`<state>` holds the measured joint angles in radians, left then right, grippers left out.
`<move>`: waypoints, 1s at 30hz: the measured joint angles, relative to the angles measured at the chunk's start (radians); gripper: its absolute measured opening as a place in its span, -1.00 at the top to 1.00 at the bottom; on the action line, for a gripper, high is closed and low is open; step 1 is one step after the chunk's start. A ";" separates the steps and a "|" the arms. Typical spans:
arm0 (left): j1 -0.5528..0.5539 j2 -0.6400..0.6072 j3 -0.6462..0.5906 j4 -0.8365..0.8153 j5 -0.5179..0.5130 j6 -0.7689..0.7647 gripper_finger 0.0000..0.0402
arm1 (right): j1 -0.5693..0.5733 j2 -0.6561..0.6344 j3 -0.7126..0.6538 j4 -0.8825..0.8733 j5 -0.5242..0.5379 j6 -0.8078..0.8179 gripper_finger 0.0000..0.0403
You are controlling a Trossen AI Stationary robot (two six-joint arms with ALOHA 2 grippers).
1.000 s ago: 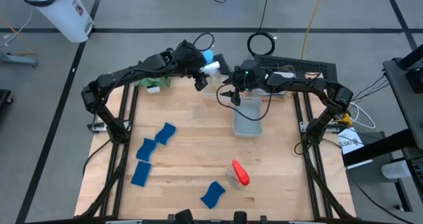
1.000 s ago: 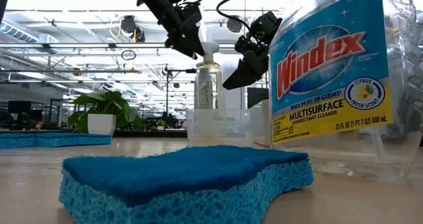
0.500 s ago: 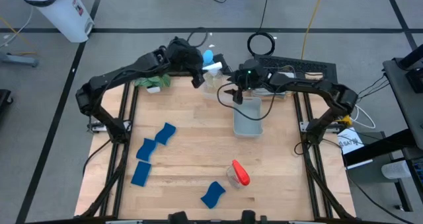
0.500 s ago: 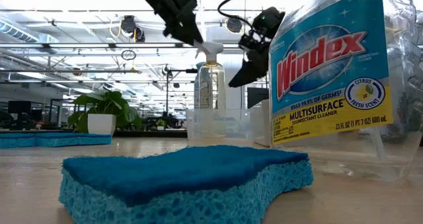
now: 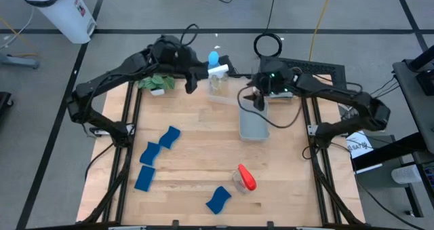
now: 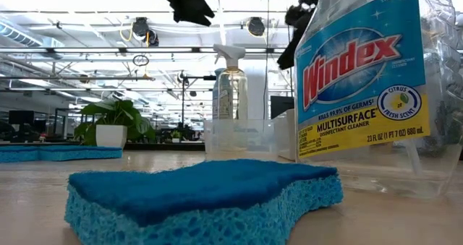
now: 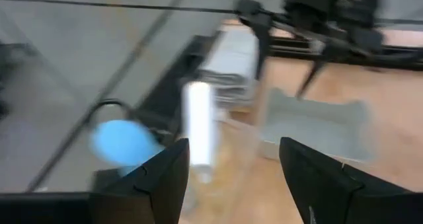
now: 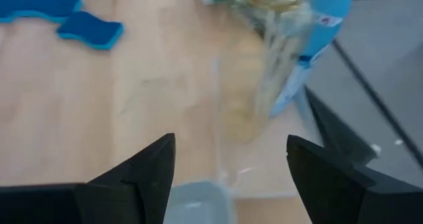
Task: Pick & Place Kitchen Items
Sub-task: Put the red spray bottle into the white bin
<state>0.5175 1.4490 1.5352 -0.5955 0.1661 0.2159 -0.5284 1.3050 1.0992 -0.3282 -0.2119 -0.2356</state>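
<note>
Two spray bottles stand at the table's far edge: a clear one with a white trigger top (image 5: 218,72), upright inside a clear bin (image 5: 218,89), and a blue-topped one (image 5: 213,57) just behind it, near the rim. Neither is held. A third bottle with a red top (image 5: 245,178) stands upright toward the near edge, close to a lone blue sponge (image 5: 218,199); in the low view that sponge (image 6: 202,194) fills the foreground beside the Windex-labelled bottle (image 6: 365,79). Three more blue sponges (image 5: 156,154) sit clustered near the left edge, with bare wood between them and the bins. The left gripper (image 5: 189,85) hangs just left of the white-topped bottle, apart from it, fingers (image 7: 162,184) spread and empty. The right gripper (image 5: 258,102) hovers above the far end of a second, grey-looking bin (image 5: 255,119), right of the bottles, its fingers (image 8: 135,178) likewise parted with nothing between them. Between the two grippers stands only the bottle bin. A small green plant (image 5: 157,84) sits by the far-left corner under the left arm. Most of the table's middle is open wood (image 5: 196,131), reaching to the right rail.
</note>
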 joint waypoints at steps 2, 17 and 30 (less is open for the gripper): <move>0.000 0.000 -0.004 -0.019 0.091 0.013 -0.19 | 0.026 -0.041 0.000 -0.075 -0.002 0.020 -0.27; -0.016 -0.214 -0.403 0.328 0.250 -0.129 -0.19 | 0.543 -0.347 -0.211 -0.299 0.015 0.480 -0.26; -0.154 -0.319 -0.520 0.435 0.162 -0.226 -0.19 | 1.286 -0.395 -0.538 0.306 0.553 0.782 -0.26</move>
<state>0.3637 1.1305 1.0153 -0.1601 0.3283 -0.0100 0.7578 0.9097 0.5610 -0.0223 0.3413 0.5460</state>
